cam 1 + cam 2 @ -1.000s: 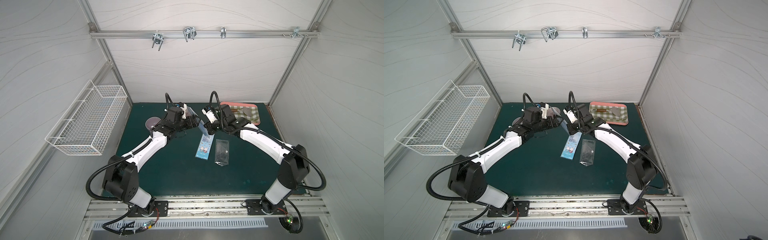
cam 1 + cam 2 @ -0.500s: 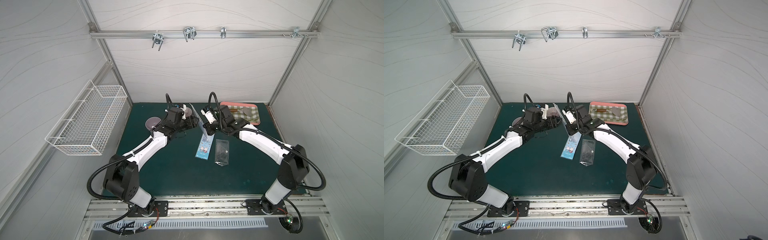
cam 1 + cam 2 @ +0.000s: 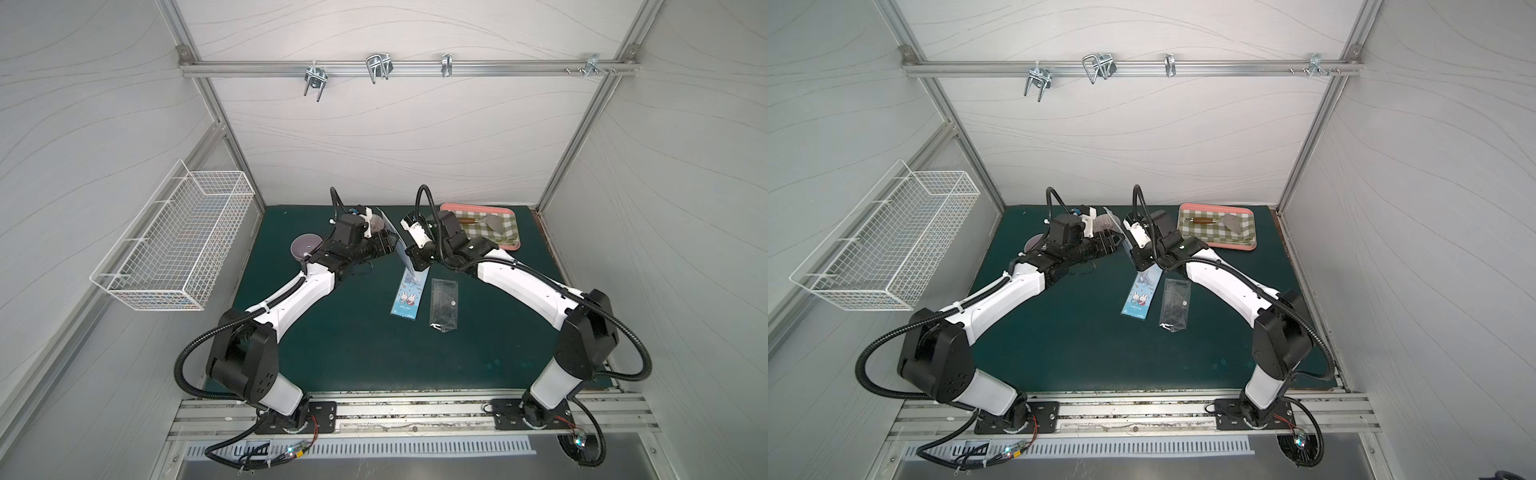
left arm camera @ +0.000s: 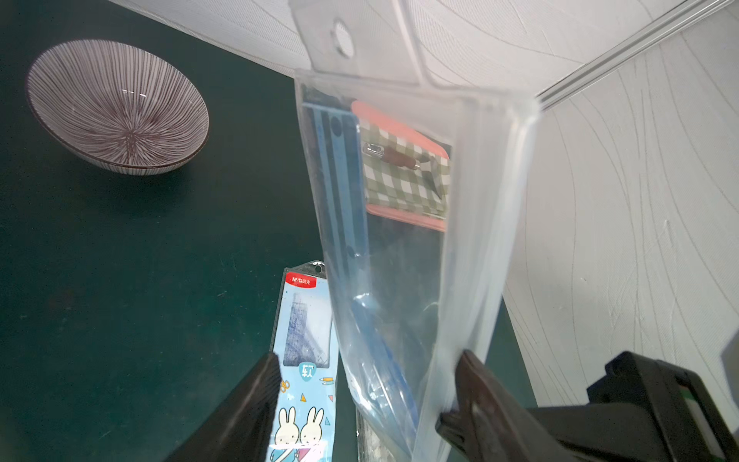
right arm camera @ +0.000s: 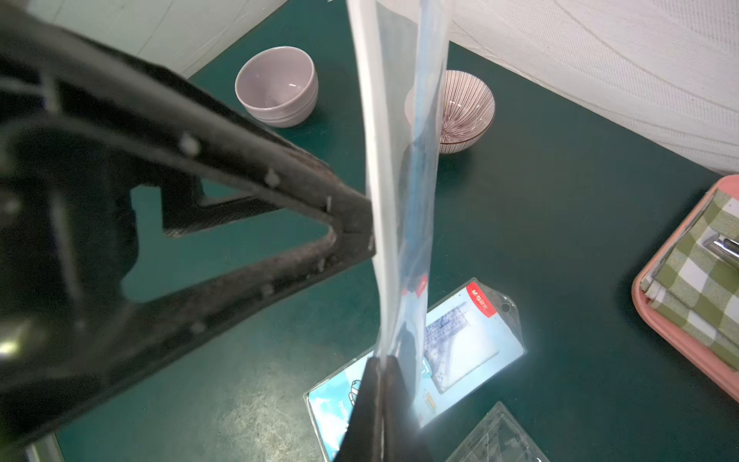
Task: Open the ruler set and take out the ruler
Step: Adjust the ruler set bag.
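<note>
The ruler set is a clear plastic pouch [image 4: 404, 248] held upright above the green mat, with a blue ruler [image 4: 336, 180] inside it. My right gripper [image 5: 380, 364] is shut on the pouch's lower edge [image 5: 396, 160]. My left gripper [image 4: 368, 360] is open at the pouch's side, near its middle. One of its fingers [image 4: 484, 400] touches the pouch's side, and the other finger [image 4: 256, 400] stands apart from it. In a top view the pouch [image 3: 395, 243] stands between the two grippers at the back middle of the mat.
A blue rabbit-print card [image 3: 409, 297] and a clear plastic piece [image 3: 444, 305] lie on the mat below the grippers. A lilac cup [image 5: 280, 86] and a striped bowl [image 4: 116, 108] stand at the back left. A pink tray [image 3: 453, 205] sits at the back right, and a wire basket [image 3: 174, 249] hangs on the left wall.
The pouch has been tipped more upright between the arms. The left jaws have narrowed a little around it. The right gripper has stayed shut on it.
</note>
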### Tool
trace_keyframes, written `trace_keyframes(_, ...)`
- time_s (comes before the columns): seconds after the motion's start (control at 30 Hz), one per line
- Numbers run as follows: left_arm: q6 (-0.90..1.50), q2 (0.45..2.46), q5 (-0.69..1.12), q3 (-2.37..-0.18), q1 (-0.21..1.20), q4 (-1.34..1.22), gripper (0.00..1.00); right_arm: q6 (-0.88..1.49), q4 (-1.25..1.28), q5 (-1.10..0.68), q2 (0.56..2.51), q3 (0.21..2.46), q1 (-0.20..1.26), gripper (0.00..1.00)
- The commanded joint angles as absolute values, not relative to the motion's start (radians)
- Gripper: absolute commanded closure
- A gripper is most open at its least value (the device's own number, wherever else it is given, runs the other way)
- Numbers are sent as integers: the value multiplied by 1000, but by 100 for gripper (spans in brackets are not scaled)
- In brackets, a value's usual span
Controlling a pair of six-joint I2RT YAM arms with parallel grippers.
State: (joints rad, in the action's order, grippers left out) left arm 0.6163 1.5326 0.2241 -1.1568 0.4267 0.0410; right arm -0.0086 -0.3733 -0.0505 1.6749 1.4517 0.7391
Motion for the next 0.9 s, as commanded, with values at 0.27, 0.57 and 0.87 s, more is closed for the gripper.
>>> trace_keyframes(0.27,643,1571,210,-1176,431,-1,58,-51,-346,-11,1672,1453,763,100)
trace_keyframes(0.57,642,1566,222,-1171,431,-1,91,-43,-347,-8,1673,1455,761,100)
trace_keyframes(0.87,641,1565,248,-1163,431,-5,100,-36,-347,-18,1669,1459,761,100)
